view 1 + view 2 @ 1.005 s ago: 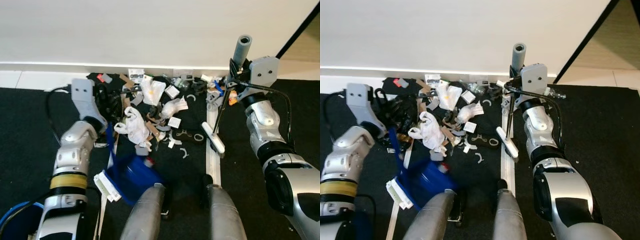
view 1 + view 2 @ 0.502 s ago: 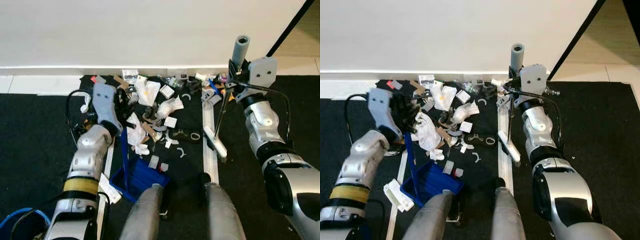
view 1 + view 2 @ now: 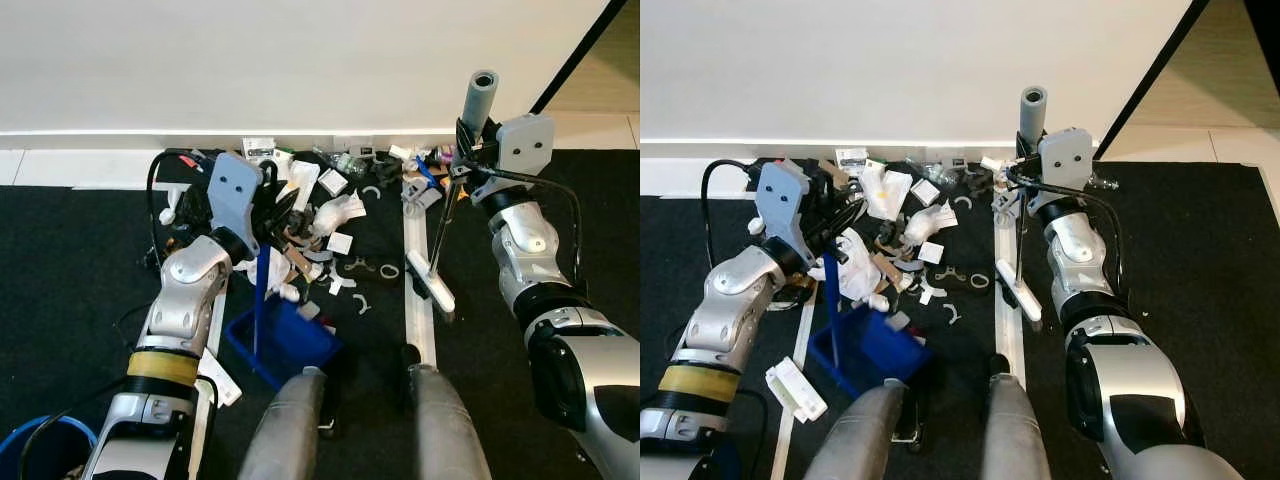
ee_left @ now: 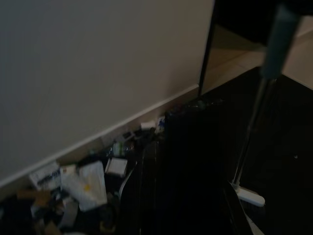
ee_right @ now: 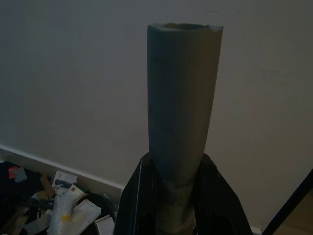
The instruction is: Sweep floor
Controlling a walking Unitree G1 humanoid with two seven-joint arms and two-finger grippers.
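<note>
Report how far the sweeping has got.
Early stage. Done: a few scraps lie in the blue dustpan. In hand: the left gripper holds the dustpan's handle at the edge of the litter pile; the right gripper holds the broom upright beside it. Left: most litter still lies on the black floor by the wall.

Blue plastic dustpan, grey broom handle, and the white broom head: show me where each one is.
Blue plastic dustpan point(image 3: 290, 338): left eye view, on its open tray.
Grey broom handle point(image 3: 480, 98): left eye view, on the thick grip near its top end.
White broom head point(image 3: 1018, 293): right eye view, on the middle of the bar.
</note>
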